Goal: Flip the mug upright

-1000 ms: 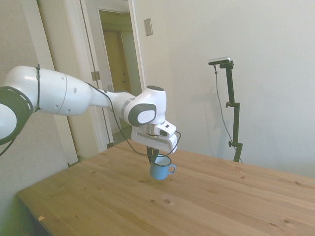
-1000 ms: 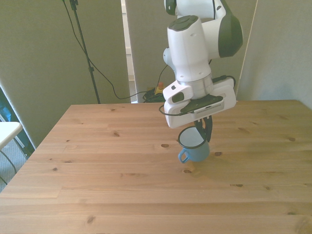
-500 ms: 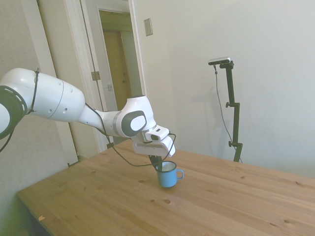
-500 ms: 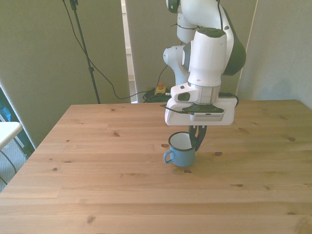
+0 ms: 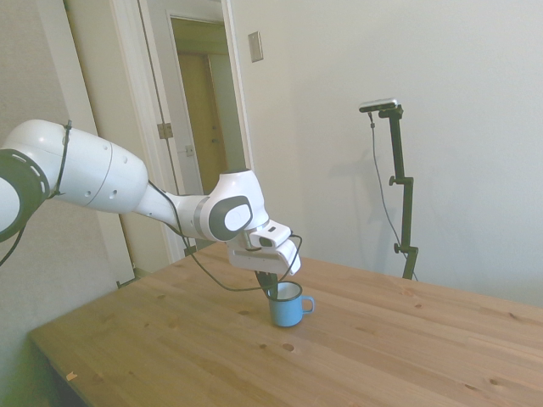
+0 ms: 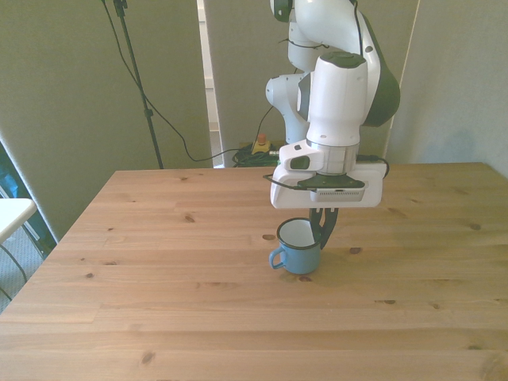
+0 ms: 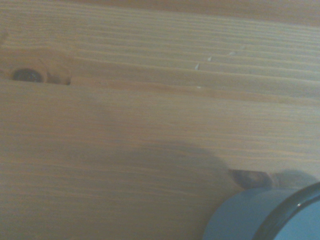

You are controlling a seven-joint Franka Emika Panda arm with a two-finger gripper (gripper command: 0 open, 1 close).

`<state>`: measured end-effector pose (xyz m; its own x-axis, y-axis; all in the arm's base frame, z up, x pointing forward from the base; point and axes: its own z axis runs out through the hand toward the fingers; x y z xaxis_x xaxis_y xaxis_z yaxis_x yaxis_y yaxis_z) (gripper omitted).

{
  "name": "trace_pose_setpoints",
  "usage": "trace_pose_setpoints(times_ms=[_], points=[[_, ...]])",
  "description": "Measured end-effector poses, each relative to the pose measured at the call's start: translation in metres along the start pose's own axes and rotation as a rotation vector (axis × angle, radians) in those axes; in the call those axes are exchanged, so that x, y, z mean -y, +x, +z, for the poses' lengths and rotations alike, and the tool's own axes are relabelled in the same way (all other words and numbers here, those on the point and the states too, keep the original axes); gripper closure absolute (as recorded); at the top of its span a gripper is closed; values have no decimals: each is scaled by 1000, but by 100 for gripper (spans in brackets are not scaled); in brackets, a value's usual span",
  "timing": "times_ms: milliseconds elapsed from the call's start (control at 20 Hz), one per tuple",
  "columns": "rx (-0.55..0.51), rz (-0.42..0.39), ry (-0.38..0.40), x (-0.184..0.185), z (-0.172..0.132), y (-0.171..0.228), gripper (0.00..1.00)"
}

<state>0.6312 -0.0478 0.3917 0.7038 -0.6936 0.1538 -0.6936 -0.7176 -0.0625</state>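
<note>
Mug stands upright on the tabletop, mouth up; pincer directly above grasps its rim, frame centre.

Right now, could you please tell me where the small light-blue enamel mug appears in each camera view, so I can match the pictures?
Side view: the light-blue enamel mug stands upright at picture centre, handle toward the right.
Front view: the mug stands right of centre, handle toward the front view's left.
Wrist view: only part of its blue wall and dark rim shows at the frame's edge.
Shared landmark: the white gripper at the mug's rim.
</note>
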Motion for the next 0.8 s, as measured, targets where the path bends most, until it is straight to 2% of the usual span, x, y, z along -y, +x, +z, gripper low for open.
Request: trace_pose_setpoints(times_ms=[250, 400, 650, 800], points=[[7, 15, 12, -2, -2, 2, 0], [-4, 13, 27, 0, -13, 1, 0], [-12, 9, 51, -11, -63, -13, 0], [36, -3, 62, -20, -102, -35, 0]])
